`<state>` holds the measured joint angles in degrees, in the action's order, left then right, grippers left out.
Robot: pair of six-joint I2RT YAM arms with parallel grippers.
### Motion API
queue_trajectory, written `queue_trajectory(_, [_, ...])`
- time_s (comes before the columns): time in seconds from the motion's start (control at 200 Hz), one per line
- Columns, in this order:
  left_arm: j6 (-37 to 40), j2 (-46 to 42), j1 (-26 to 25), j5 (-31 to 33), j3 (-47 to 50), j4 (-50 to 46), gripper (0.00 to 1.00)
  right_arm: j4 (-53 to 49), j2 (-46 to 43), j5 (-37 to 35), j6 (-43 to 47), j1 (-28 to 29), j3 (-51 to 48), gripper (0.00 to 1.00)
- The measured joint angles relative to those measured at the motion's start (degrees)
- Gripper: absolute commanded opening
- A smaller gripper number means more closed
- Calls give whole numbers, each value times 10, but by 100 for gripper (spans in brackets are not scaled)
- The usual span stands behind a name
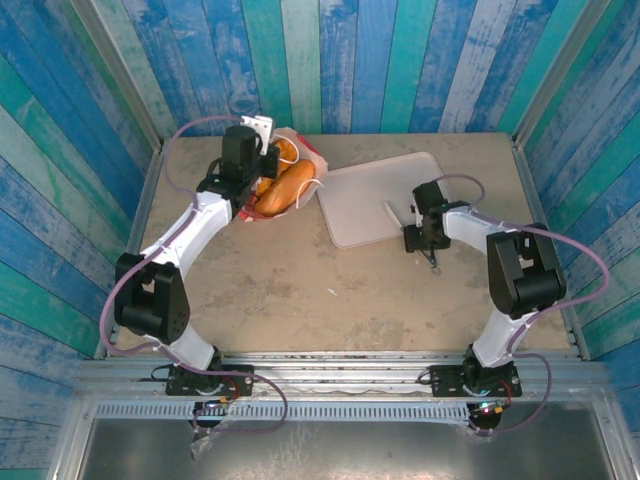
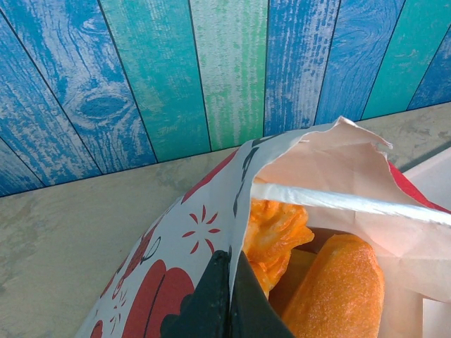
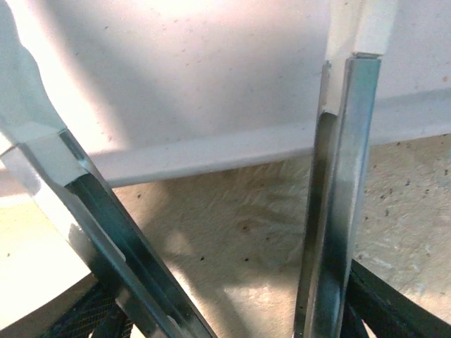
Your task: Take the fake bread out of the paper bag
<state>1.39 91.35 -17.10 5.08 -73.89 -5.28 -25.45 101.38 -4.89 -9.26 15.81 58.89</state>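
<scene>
Left claw (image 2: 229, 285) is clamped tight on the near lip of the bag (image 2: 176, 246), pinning the mouth open, so that arm is busy. The bag stands upright in the upper left-centre of the top view, its mouth facing up. The bread (image 2: 338, 285) sits just inside: an oblong bun, with a crinkled orange piece (image 2: 276, 236) tucked behind it. From above, the bun's (image 1: 287, 184) long axis runs diagonally, lower left to upper right.

Now the key relation. The right claw (image 3: 239, 313) is at the tray's right edge, well apart from the bag with the tray between them. The bread lies to its left and a touch higher in the frame. The left arm is nearer, but the right looks like the one free to reach.

The right claw stands half-wide astride the tongs (image 3: 345, 176), a metal arm against each finger. Whether it truly grips them is hard to tell. The bag's depths are hidden, so more bread may be inside.
</scene>
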Motion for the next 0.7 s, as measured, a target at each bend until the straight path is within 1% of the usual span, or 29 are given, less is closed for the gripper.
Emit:
queue_trajectory(0.04, [0, 0, 0, 0, 0, 0, 0, 0, -3, -3, -2, 7, -4, 63])
queue_trajectory(0.12, [-1, 0, 0, 0, 0, 0, 0, -6, -12, -11, -7, 22, -12, 62])
queue_trajectory(0.22, [-1, 0, 0, 0, 0, 0, 0, -21, -26, -17, -18, 50, -23, 65])
queue_trajectory(0.411, [-2, 0, 0, 0, 0, 0, 0, -36, -61, -7, -57, 101, -43, 67])
queue_trajectory(0.576, [-4, 0, 0, 0, 2, 1, 0, -2, -68, -18, -97, 140, -80, 68])
queue_trajectory(0.701, [-5, 0, 0, 0, 2, 1, 0, 32, -70, -37, -123, 154, -92, 69])
